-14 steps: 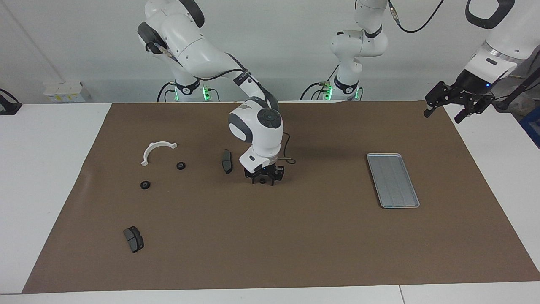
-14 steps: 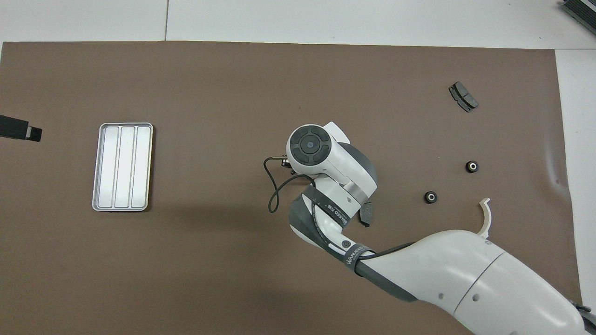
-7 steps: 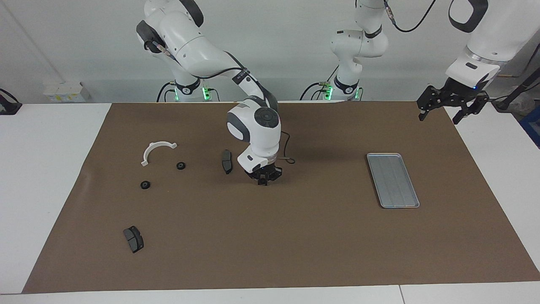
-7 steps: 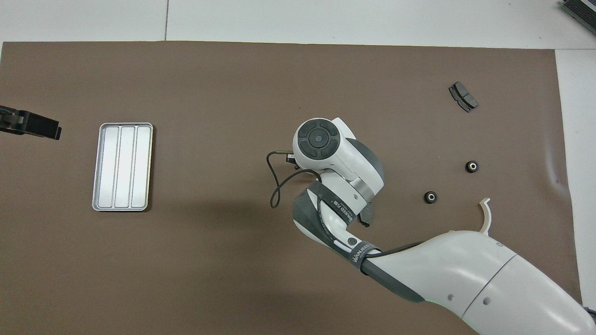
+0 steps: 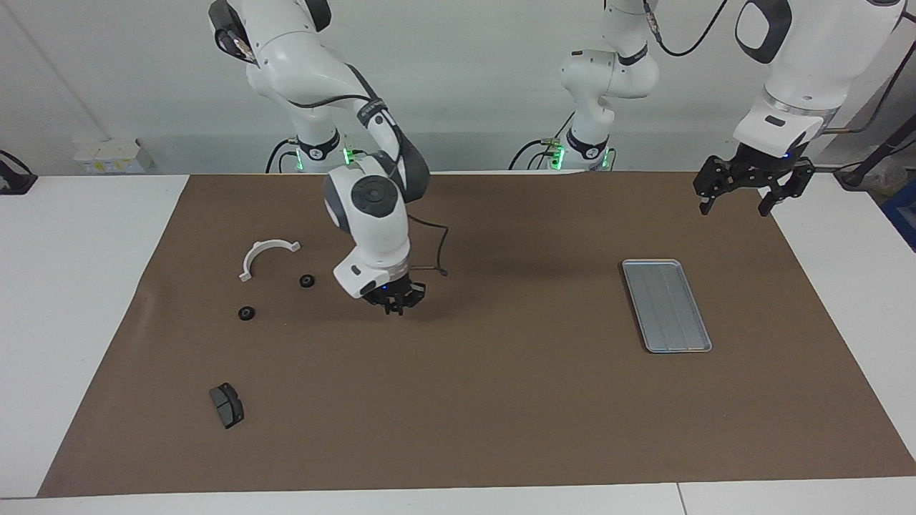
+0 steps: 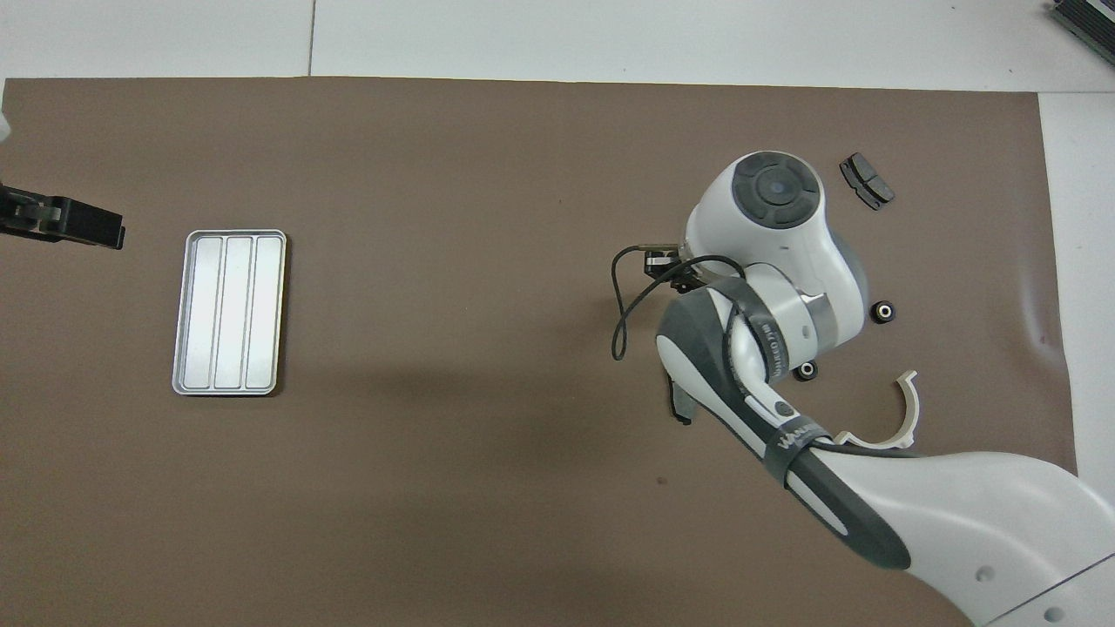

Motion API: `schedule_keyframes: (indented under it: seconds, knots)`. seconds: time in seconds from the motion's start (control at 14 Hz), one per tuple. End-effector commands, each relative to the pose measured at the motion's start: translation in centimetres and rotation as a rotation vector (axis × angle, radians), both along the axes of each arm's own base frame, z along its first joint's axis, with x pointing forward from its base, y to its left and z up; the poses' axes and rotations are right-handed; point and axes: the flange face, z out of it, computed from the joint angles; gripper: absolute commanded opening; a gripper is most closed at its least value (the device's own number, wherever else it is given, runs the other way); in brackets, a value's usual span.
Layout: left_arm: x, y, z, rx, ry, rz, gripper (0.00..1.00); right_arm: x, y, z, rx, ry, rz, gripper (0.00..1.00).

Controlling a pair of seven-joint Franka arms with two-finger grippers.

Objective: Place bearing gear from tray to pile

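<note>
You have a white bench (image 5: 79,300) filling the lower frame, overlaid by a broad brown paper mat (image 5: 458,400). A plain pale grey wall (image 5: 465,64) runs along the top, a small white box (image 5: 111,154) sitting at upper left against it.

Right arm: reaches out from its base, elbow bent high, wrist turned steeply down. The right gripper (image 5: 393,304) points downward, low above the brown mat (image 5: 458,400); fingers drawn close together, though whether anything sits between them cannot be made out.

Left arm: raised near its own end of the table, forearm hanging down. The left gripper (image 5: 744,193) hangs in the air, fingers spread wide apart, nothing between them.
</note>
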Motion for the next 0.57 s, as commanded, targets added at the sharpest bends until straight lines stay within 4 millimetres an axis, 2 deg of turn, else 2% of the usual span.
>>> schedule_keyframes:
  seconds: [0.0,0.28,0.5]
  knots:
    - [-0.1,0.3,-1.1,-0.045,-0.027,0.028,1.00,-0.2,-5.8,-0.1,0.016,-0.005,0.042,0.00]
    - [-0.1,2.1,-1.2,-0.153,-0.018,0.082,1.00,1.3,-13.9,-2.6,-0.024,-0.075,0.064,0.00]
    - [-0.4,2.1,-1.4,-0.156,0.010,0.085,1.00,2.9,-16.8,-5.2,-0.043,-0.096,0.058,0.00]
